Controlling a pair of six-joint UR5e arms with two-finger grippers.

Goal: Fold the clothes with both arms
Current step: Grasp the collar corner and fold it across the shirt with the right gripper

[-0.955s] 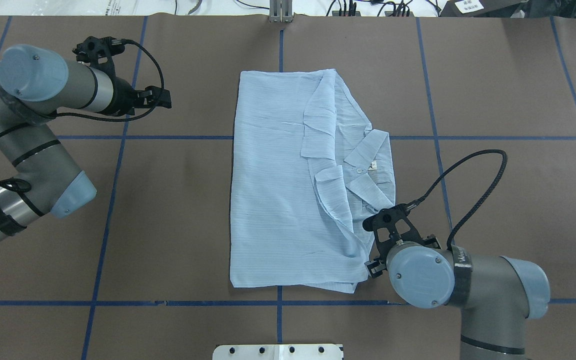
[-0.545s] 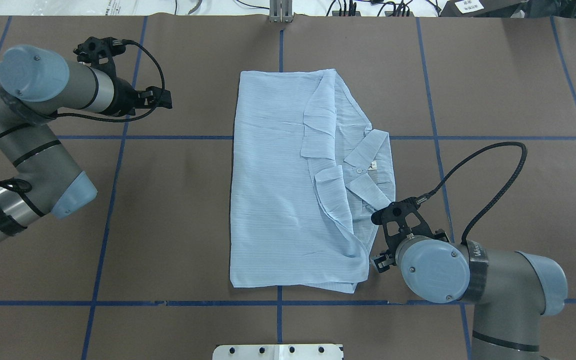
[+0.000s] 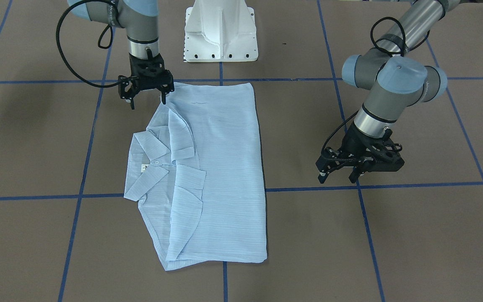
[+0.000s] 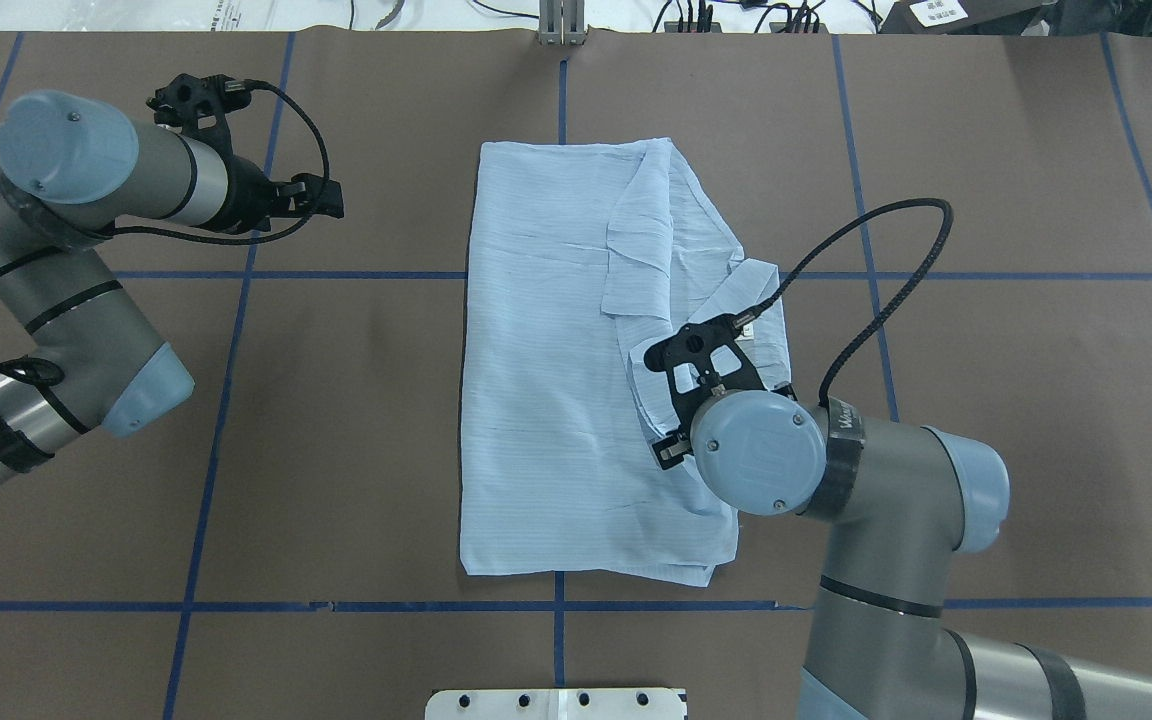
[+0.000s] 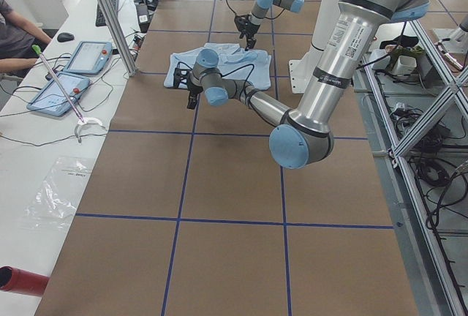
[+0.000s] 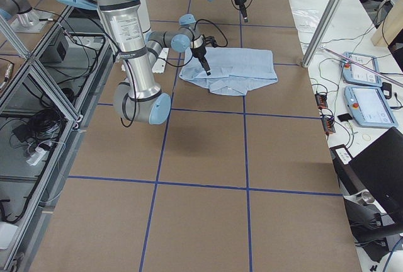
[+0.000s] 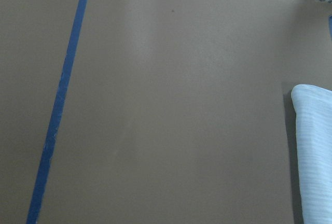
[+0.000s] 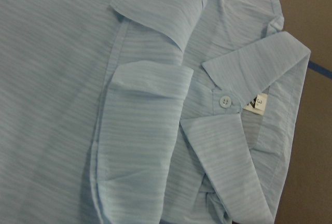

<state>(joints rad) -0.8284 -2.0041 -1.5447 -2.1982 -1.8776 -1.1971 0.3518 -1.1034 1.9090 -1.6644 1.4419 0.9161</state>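
Striped blue shirt (image 4: 536, 380) lies at middle of table (image 4: 986, 150), sleeves already folded in, collar toward table's right edge; judged stage: between folds, crosswise fold not yet done; right gripper (image 3: 148, 100) hovers over collar-side corner nearest robot, fingers spread, empty; left gripper (image 3: 337, 179) likewise spread and empty, well apart beyond hem; next move likely calls for pinch through stacked layers without dragging them; neck label (image 8: 254, 102) print too blurred to read.
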